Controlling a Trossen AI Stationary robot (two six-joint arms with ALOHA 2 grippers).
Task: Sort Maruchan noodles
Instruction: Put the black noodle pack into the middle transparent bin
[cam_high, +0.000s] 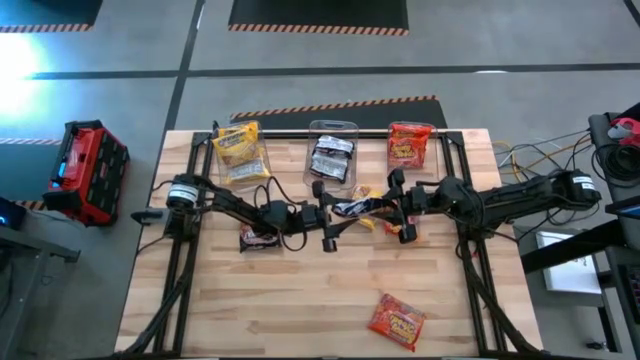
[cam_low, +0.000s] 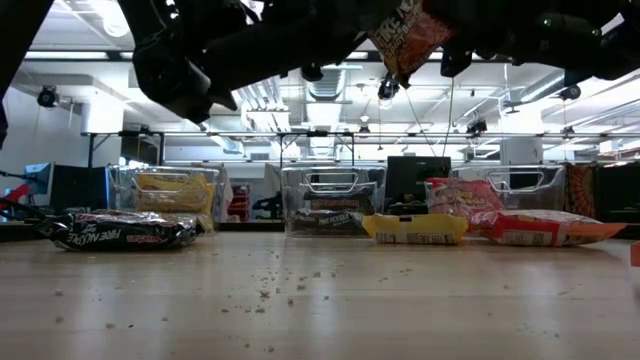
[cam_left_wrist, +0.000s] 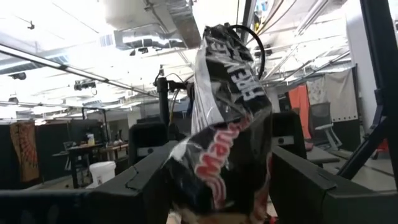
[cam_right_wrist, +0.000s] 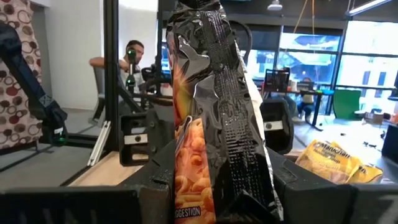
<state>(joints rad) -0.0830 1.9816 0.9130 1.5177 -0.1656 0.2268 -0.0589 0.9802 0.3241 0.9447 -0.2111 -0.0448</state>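
Left gripper (cam_left_wrist: 219, 186): raised over the middle of the high view, jaws set fairly wide and clamped on a black Fire Noodle packet (cam_left_wrist: 224, 143), gripped at one end with the other end in the right gripper. Right gripper (cam_right_wrist: 217, 193): just right of it in the high view, jaws narrower, pinching the same packet (cam_right_wrist: 214, 118) edge-on by its other end; seen hanging at the top centre of the low view, clear of the table. Treat both grips as marginal: crinkly, slick film held at both ends can creep out of the jaws under a quick swing and drop short of the bins. Keep the two wrists apart during transfer, since they sit close together at centre frame. Match colour before release: yellow bin (cam_high: 216, 140) at upper left, black bin (cam_high: 333, 126) at upper centre, red bin (cam_high: 440, 135) at upper right; a release over the wrong rim, or onto a rim, spoils the sort. Judge the sort as partly done. Still loose on the table (cam_high: 300, 310): a black packet (cam_high: 258, 238) left of centre, a red packet (cam_high: 397, 320) at lower right, and a yellow packet (cam_low: 413, 228) lying under the grippers. Appearance of the held black packet: glossy dark film, white lettering, red Maruchan logo, wrapper creased and bent. Appearance of the same packet's other side: noodle print on one face, a dark reflective face beside it, heavily wrinkled.
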